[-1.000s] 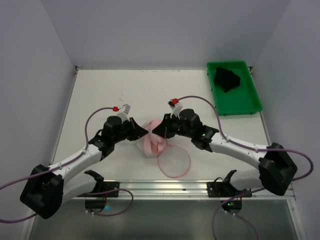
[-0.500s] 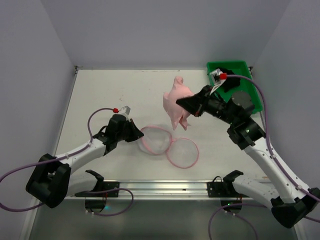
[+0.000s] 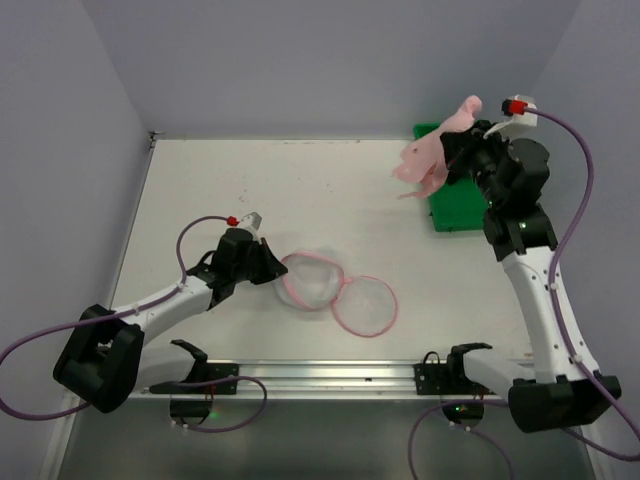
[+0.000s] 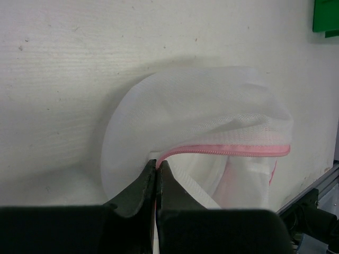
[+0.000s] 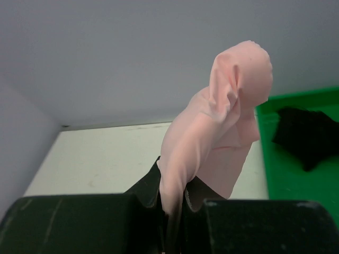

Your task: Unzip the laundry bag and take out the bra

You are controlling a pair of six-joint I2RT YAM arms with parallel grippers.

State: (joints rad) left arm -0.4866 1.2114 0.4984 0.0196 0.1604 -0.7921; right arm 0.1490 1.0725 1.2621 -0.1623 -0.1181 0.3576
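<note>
The white table [image 3: 250, 190] carries everything. At its far right corner sits the green tray [image 3: 452, 212], partly hidden from above by the right arm. The right wrist view shows a dark crumpled cloth [image 5: 307, 135] lying in it.

The bag [image 3: 310, 280] lies on the table in front of the left arm, unzipped. Its two round halves are spread side by side and joined at one point, with the pink rim showing on both. The half nearer the left arm is domed mesh, and the other lies flat. Nothing pink can be seen inside either half.

The bra [image 3: 430, 160] is well clear of the bag, hanging in the air at the tray's near-left edge. It is a soft pink bundle that droops from a single pinch.

The right gripper [image 5: 172, 203] is clamped on the bra's lower fold, jaws nearly together with only cloth between them. The left gripper [image 4: 158, 166] is low on the table, jaws pressed together on the bag's pink zip rim, pinning that half in place.

Unzipping looks finished and the bra is out, so the step in hand is carrying it off. The tray seems the likely place for it. The next move calls for bringing the bra over that spot, lowering it and parting the jaws. The limp fabric may cling to a finger.
</note>
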